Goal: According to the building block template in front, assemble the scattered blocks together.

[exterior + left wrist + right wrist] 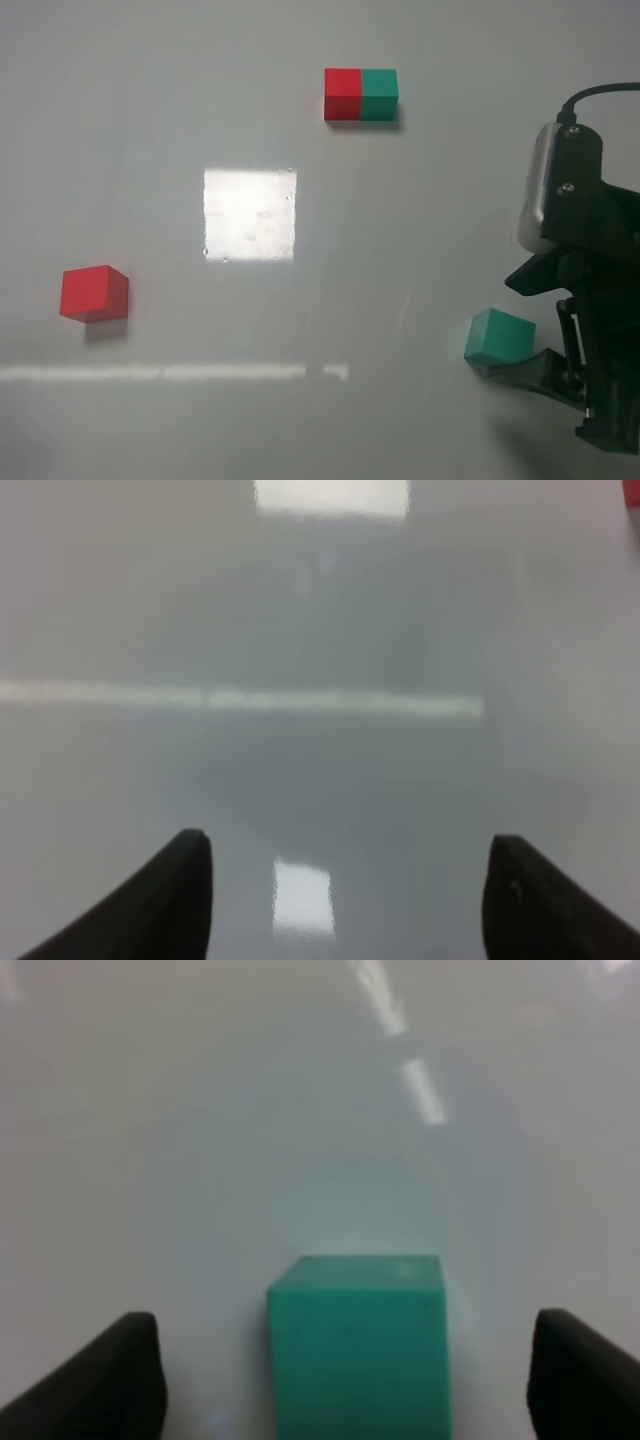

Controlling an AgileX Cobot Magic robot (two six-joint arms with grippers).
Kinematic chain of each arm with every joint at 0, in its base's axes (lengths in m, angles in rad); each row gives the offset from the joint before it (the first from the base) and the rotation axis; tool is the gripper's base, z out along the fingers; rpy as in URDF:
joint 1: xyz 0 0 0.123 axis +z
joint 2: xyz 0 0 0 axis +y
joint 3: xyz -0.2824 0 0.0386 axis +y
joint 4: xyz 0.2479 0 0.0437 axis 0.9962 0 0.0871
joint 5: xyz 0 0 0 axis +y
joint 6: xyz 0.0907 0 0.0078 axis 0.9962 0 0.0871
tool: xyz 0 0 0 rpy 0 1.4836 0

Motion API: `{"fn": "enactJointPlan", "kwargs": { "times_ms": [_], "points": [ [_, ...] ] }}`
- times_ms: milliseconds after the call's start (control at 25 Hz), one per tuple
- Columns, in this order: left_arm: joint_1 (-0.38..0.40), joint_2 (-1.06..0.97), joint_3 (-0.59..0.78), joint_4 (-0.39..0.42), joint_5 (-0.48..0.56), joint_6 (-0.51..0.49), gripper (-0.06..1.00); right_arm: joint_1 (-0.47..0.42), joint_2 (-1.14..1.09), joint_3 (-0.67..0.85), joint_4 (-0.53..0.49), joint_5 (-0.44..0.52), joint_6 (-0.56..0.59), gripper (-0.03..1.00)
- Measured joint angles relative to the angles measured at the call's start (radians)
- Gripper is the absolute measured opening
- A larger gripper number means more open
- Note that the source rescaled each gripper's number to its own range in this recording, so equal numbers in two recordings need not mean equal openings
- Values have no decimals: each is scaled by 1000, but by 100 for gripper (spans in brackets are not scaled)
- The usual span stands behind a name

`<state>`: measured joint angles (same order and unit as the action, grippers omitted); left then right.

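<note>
Right gripper (350,1360), jaws wide open and gripping nothing, straddles the teal-green cube (499,336) at lower right; the red cube (94,293) lies well apart at middle left, the red-green template bar (361,95) at upper centre, so joining appears not yet begun.

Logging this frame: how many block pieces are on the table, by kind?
Joined red-green bar: 1
Loose red cube: 1
Loose teal-green cube: 1
Total: 3
</note>
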<state>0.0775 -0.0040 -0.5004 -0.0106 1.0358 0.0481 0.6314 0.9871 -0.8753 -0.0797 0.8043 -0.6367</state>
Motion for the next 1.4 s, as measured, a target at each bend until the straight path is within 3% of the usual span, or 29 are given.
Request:
{"fn": "enactJointPlan", "kwargs": {
  "times_ms": [360,720,800,1080,1200,1400],
  "points": [
    [0,0,0,0,0,0,52,13,12,42,-133,-40,73,97],
    [0,0,0,0,0,0,52,13,12,134,-228,-170,181,97],
    [0,0,0,0,0,0,52,13,12,144,-240,-187,195,93],
    [0,0,0,0,0,0,52,13,14,181,-246,-238,204,49],
    [0,0,0,1,0,0,52,13,27,183,-240,-242,207,2],
    [0,0,0,1,0,1,52,13,30,179,-223,-236,203,0]
  ]
}}
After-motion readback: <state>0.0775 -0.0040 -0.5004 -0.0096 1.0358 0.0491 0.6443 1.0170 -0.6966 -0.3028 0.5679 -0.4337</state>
